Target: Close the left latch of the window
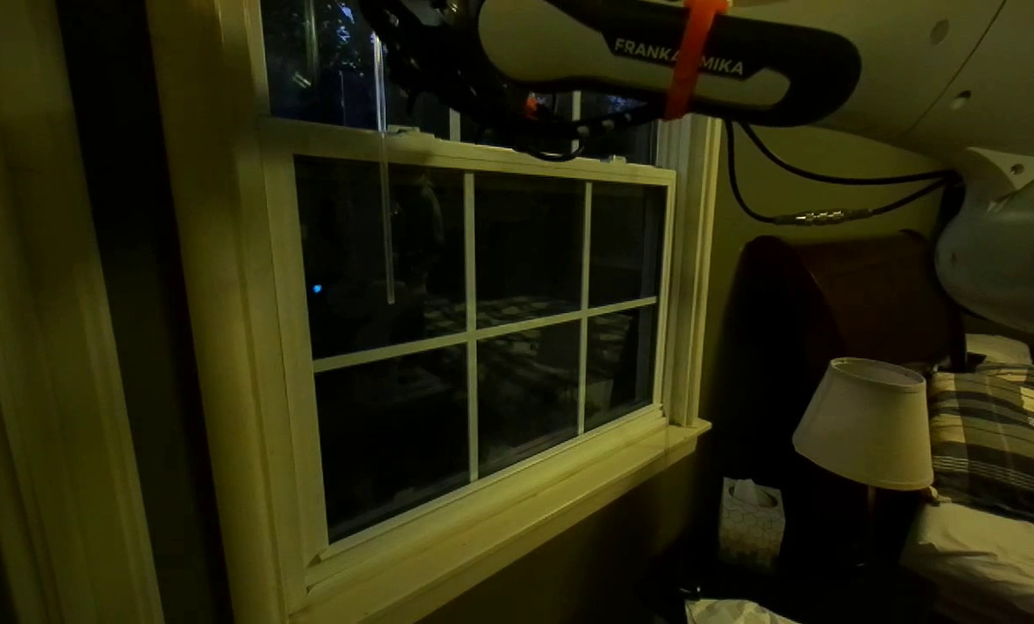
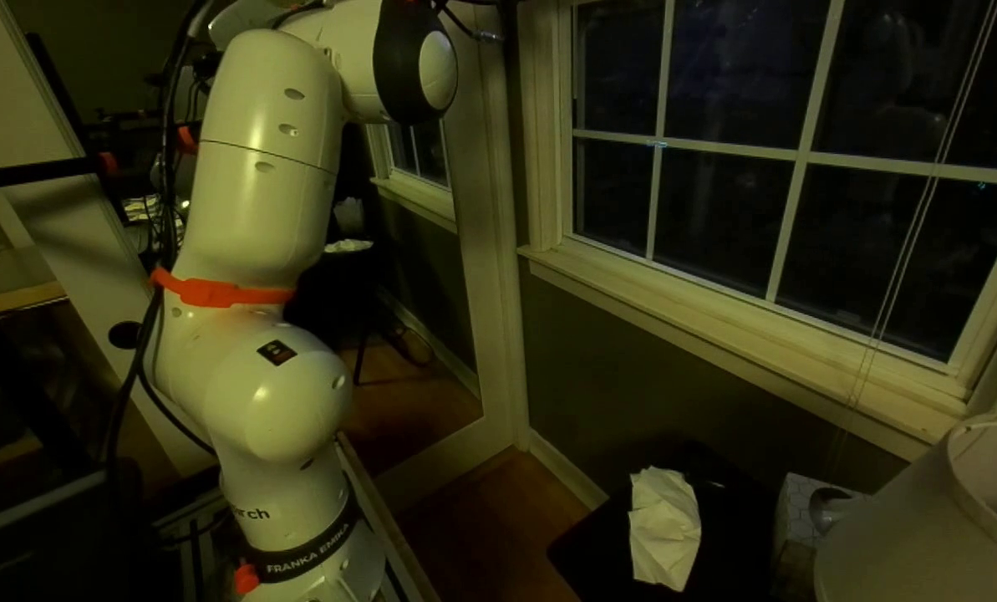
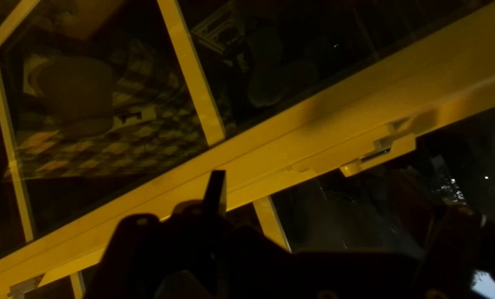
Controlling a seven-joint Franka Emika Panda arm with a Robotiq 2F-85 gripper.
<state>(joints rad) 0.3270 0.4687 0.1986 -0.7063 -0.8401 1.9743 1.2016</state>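
The window (image 1: 473,154) has a cream frame and dark panes, and also shows in an exterior view (image 2: 799,157). Its left latch (image 1: 410,132) sits on top of the lower sash's upper rail, and a second latch (image 1: 614,159) sits further right. The wrist view stands upside down, so the left latch (image 3: 380,153) is at its right and the other latch (image 3: 25,286) at lower left. My gripper (image 3: 340,193) is open and empty, its dark fingers wide apart, with the left latch between them in the picture. Whether it touches the rail cannot be told. The gripper (image 1: 447,74) is before the upper sash.
A clear wand (image 1: 386,217) hangs before the left panes. The sill (image 1: 499,511) juts out below. A lamp (image 1: 868,425), a tissue box (image 1: 751,520) and a bed (image 1: 1002,416) stand right of the window. A mirror (image 2: 414,276) stands beside the arm (image 2: 256,184).
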